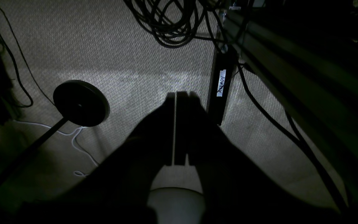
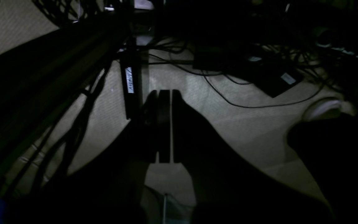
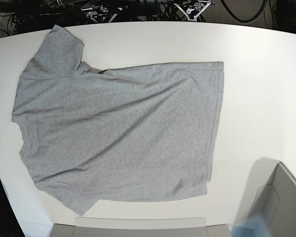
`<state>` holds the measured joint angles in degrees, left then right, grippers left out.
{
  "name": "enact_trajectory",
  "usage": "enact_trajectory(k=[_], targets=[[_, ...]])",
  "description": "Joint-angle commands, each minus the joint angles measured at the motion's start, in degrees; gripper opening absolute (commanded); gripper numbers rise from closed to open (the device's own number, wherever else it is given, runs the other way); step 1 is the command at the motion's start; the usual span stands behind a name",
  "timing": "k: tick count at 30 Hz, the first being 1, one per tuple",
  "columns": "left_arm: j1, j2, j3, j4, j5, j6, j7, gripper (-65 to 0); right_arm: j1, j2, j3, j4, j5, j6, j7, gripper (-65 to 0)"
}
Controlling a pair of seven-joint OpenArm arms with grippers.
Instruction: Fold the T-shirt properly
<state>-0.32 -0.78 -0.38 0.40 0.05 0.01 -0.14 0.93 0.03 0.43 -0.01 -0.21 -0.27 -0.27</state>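
White and smooth, the bench [image 3: 256, 98] carries the light heather-grey short-sleeved cotton T-shirt [image 3: 118, 133], spread flat with its plain side up across the left and middle of the base view, sleeves at the left, hem toward the right. Pale grey bin walls [image 3: 286, 192] sit at the lower right edge. Both grippers appear at the top edge of that view. Both wrist views look down at dim carpet and black cables: right gripper [image 2: 164, 93] jaws pressed together, holding nothing; left gripper [image 1: 180, 94] jaws likewise closed and empty.

Left hand [image 1: 179, 93] dark and silhouetted, flat tapering fingers, right hand [image 2: 165, 91] alike
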Motion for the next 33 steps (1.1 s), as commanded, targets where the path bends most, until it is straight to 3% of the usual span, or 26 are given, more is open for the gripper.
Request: enact_trajectory(k=[1,5,13,16,33], targets=[[-0.08,0.20,-0.01,0.08,0.34,0.21,-0.25,-65.0,-0.36,0.27,0.06,0.05,0.16,-0.03,0.14,-65.0],[-0.08,0.20,-0.28,0.08,0.17,0.21,-0.25,-65.0,-0.71,0.71,0.23,0.58,2.63,-0.03,0.14,-65.0],[-2.45,0.20,-0.10,0.08,0.17,0.21,-0.25,-65.0,-0.18,1.86,0.15,0.76,28.38,-0.03,0.05,-65.0],[-2.54,0.20,0.07,0.08,0.25,0.21,-0.25,-65.0,-0.09,2.38,-0.12,0.76,34.27,-0.03,0.05,-65.0],[-3.68,0.20,0.07,-0.01,0.34,0.21,-0.25,-65.0,1.05,3.09,-0.38,0.41,35.50,-0.03,-0.30,-65.0]])
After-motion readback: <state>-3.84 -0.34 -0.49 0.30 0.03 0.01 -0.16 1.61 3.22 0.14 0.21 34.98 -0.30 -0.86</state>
